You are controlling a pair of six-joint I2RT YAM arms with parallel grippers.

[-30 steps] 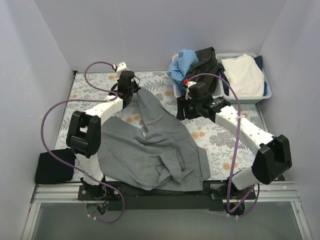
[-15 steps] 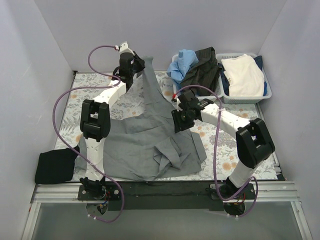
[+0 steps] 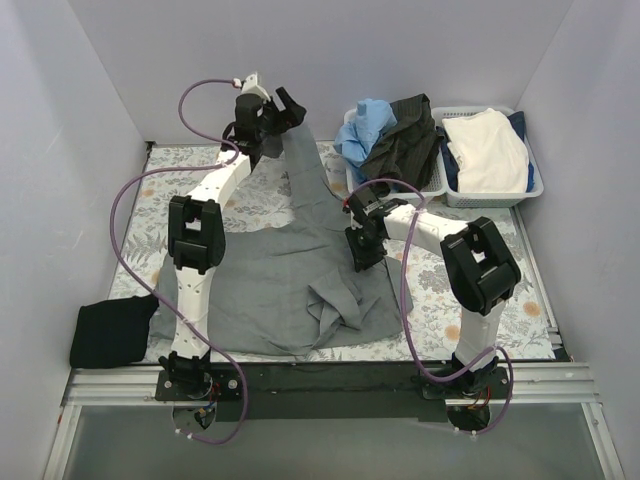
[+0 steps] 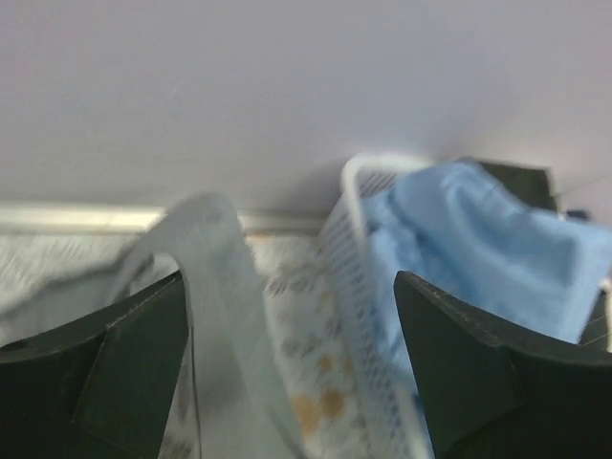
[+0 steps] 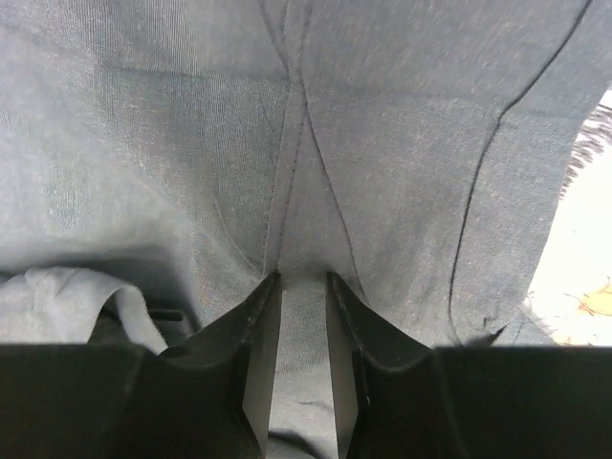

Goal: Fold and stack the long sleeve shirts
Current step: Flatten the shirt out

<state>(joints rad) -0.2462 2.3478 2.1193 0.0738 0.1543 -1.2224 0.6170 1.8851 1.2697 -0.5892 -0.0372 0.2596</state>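
Note:
The grey long sleeve shirt [image 3: 270, 290] lies spread over the middle of the flowered table, one sleeve [image 3: 305, 170] stretched toward the back. My left gripper [image 3: 278, 108] hangs high over the sleeve's far end, open; in the left wrist view the blurred sleeve [image 4: 215, 287] sags beside the left finger, with the left gripper [image 4: 289, 287] gripping nothing. My right gripper [image 3: 362, 255] is down on the shirt's right side. In its own view the right gripper [image 5: 298, 277] pinches a ridge of grey cloth [image 5: 411, 143] along a seam. A black long sleeve shirt [image 3: 110, 332] lies folded at the near left corner.
Two white lattice baskets stand at the back right. One basket [image 3: 352, 180] holds a blue cloth [image 3: 365, 125] and a dark garment [image 3: 405, 135]; the other basket [image 3: 490, 195] holds a white cloth [image 3: 488, 148]. The basket wall [image 4: 349, 249] is close to my left gripper. Walls enclose the table.
My left gripper carried the sleeve up and back, then opened and let it drop. My right arm came down onto the shirt, its jaws narrowing on the cloth.

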